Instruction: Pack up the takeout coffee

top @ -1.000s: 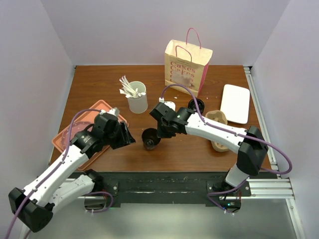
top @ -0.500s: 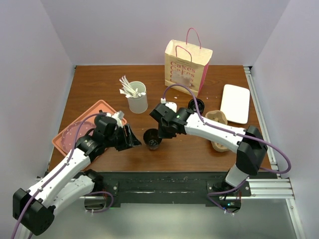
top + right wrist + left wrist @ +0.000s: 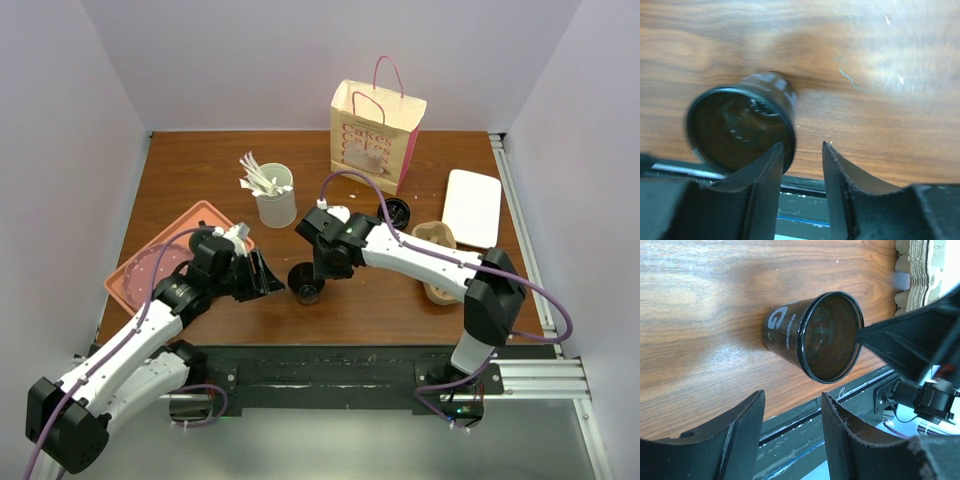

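Observation:
A small dark brown paper cup [image 3: 305, 283] stands on the wooden table near the front edge, its mouth open with no lid on it. It shows in the left wrist view [image 3: 810, 337] with white lettering, and in the right wrist view [image 3: 740, 120]. My left gripper [image 3: 263, 279] [image 3: 792, 410] is open just left of the cup, not touching it. My right gripper [image 3: 318, 268] [image 3: 801, 150] is open just above the cup's right side. Its left finger [image 3: 767, 165] lies over the rim and nothing is between the jaws. A round black lid or lidded cup [image 3: 396, 212] sits by the bag.
A cream and pink paper bag [image 3: 375, 125] stands at the back. A white cup of stirrers [image 3: 276, 202] is at the back left, a salmon tray [image 3: 140, 275] at the left, a tan pulp carrier [image 3: 437, 262] [image 3: 925, 270] and a white plate [image 3: 472, 206] at the right.
My left gripper has moved right, closer to the dark cup. My right gripper has opened over the cup. The cup has stayed about where it was.

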Controlling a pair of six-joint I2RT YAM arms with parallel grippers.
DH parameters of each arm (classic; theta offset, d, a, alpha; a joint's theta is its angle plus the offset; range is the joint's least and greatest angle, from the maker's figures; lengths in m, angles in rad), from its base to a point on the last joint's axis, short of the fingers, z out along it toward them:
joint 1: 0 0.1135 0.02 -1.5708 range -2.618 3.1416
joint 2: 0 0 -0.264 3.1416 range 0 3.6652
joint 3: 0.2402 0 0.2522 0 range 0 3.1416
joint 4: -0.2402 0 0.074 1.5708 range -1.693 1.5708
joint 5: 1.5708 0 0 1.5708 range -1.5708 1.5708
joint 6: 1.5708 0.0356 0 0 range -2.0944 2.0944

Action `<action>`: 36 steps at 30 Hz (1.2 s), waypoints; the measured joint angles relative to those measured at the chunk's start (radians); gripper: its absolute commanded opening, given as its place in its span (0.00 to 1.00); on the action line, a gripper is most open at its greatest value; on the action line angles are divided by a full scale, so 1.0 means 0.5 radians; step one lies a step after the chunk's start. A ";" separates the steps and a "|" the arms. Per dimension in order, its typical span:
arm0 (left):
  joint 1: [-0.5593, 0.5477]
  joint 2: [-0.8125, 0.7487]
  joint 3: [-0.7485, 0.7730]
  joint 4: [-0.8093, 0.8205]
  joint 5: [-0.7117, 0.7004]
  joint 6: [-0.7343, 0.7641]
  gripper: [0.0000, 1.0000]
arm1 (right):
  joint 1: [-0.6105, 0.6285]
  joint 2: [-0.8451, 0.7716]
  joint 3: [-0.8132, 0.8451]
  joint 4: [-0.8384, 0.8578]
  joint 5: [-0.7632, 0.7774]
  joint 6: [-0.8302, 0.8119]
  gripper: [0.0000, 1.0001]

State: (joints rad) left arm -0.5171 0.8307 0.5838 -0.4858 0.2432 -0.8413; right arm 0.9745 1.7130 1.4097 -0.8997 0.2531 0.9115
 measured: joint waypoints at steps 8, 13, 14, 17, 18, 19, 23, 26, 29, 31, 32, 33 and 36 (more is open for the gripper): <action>0.076 0.034 -0.053 -0.017 0.001 -0.002 0.55 | 0.059 -0.108 0.100 0.101 -0.093 -0.530 0.35; 0.123 0.101 -0.111 0.002 0.041 -0.005 0.56 | 0.084 -0.074 0.137 0.237 -0.304 -0.716 0.34; 0.132 0.113 -0.123 -0.003 0.050 -0.005 0.56 | 0.089 -0.060 0.146 0.255 -0.335 -0.735 0.33; 0.144 0.130 -0.147 0.001 0.082 -0.005 0.56 | 0.112 0.024 0.195 0.297 -0.399 -0.789 0.32; 0.145 0.132 -0.149 0.001 0.088 -0.005 0.57 | 0.121 0.055 0.201 0.311 -0.411 -0.803 0.32; 0.146 0.133 -0.150 0.005 0.096 -0.005 0.57 | 0.129 0.077 0.203 0.320 -0.426 -0.814 0.31; 0.154 0.136 -0.150 0.018 0.126 -0.005 0.57 | 0.163 0.174 0.207 0.322 -0.452 -0.846 0.30; 0.157 0.145 -0.150 0.020 0.137 -0.005 0.57 | 0.182 0.214 0.211 0.321 -0.462 -0.855 0.26; 0.157 0.149 -0.150 0.021 0.140 -0.005 0.57 | 0.195 0.233 0.225 0.323 -0.478 -0.861 0.19; 0.157 0.149 -0.150 0.021 0.141 -0.005 0.57 | 0.200 0.236 0.230 0.321 -0.482 -0.864 0.19; 0.157 0.149 -0.150 0.021 0.142 -0.005 0.57 | 0.202 0.237 0.233 0.322 -0.482 -0.862 0.22; 0.157 0.149 -0.150 0.021 0.143 -0.005 0.57 | 0.204 0.237 0.236 0.320 -0.482 -0.862 0.23; 0.157 0.150 -0.150 0.021 0.143 -0.005 0.57 | 0.208 0.241 0.250 0.319 -0.482 -0.861 0.16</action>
State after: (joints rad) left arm -0.4385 0.9054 0.5087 -0.4755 0.3149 -0.8436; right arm 1.0782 1.8336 1.5349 -0.7403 0.0120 0.4812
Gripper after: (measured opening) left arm 0.565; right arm 0.226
